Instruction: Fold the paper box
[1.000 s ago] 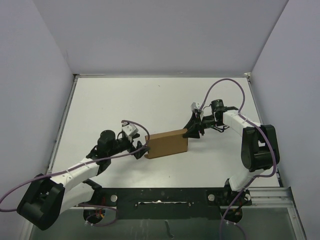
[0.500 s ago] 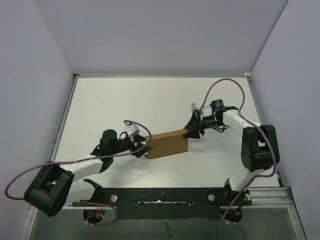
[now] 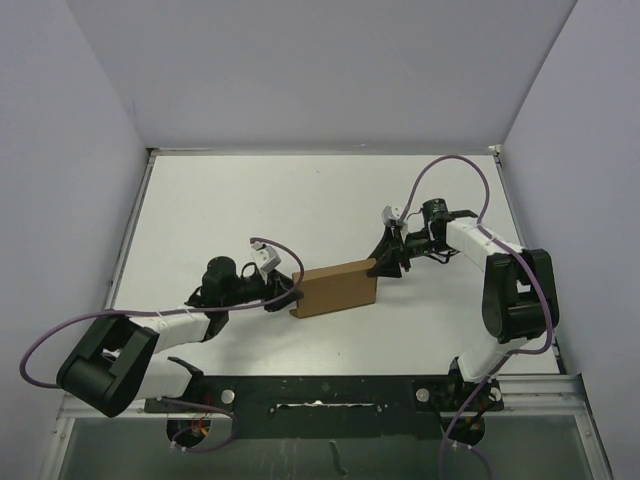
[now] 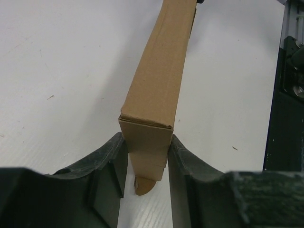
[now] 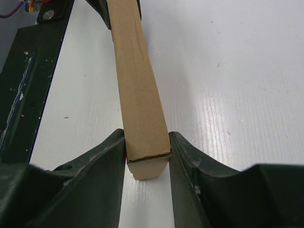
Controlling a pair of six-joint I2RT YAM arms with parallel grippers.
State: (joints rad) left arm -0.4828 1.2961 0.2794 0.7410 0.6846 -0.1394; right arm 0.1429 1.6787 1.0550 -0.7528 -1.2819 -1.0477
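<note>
The paper box [image 3: 335,288] is a thin brown cardboard slab standing on its long edge in the middle of the white table. My left gripper [image 3: 288,298] is at its left end, my right gripper [image 3: 378,266] at its right end. In the left wrist view the box [image 4: 156,80] runs away from my left gripper [image 4: 146,138], whose jaws press both faces of the near end; a small tab sticks out below. The right wrist view has my right gripper [image 5: 146,137] shut the same way on the box [image 5: 135,71].
A black metal rail [image 3: 330,390] runs along the table's near edge, seen also as a rail [image 4: 285,95] and a rail [image 5: 28,71] in the wrist views. Pale walls enclose the table on three sides. Purple cables [image 3: 450,165] loop off both arms.
My left gripper's jaws have closed in from wide open onto the box's left end, and the left arm's base link has swung. The box and right arm have stayed put.
</note>
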